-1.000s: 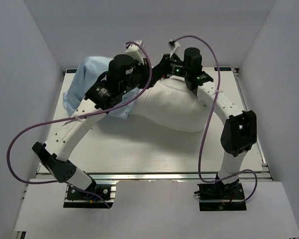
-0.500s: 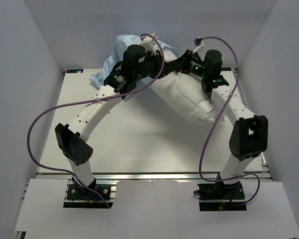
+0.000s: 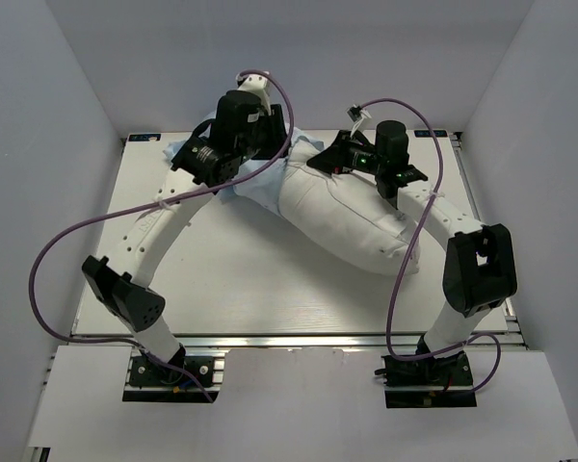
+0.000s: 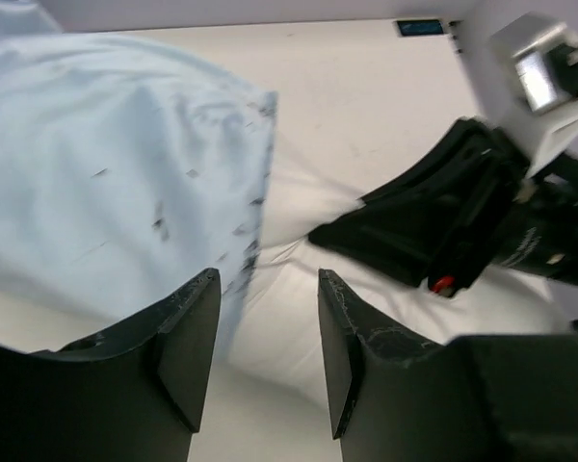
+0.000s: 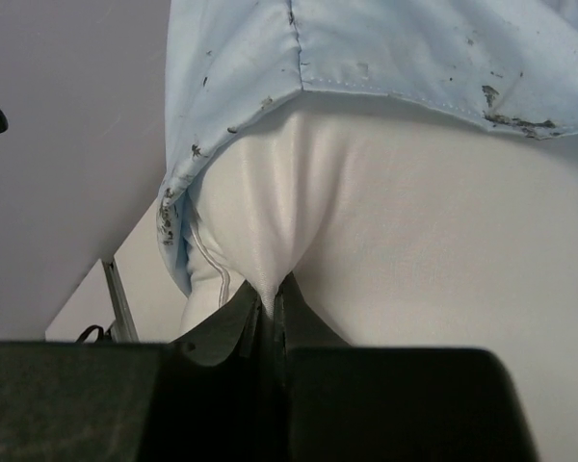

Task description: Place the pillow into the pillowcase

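Right pincer [image 5: 272, 300] is pinching a fold of the pillow [image 5: 414, 250]; left pincer [image 4: 267, 298] is hovering spread, empty, above the pillowcase [image 4: 106, 173] hem.

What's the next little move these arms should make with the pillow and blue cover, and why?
Probably the left gripper should drop and close on the pillowcase hem, ready to pull it further over the pillow. Its jaws stand open just above that edge, only the pillow's far end is covered, and the right gripper pinches the pillow's fabric.
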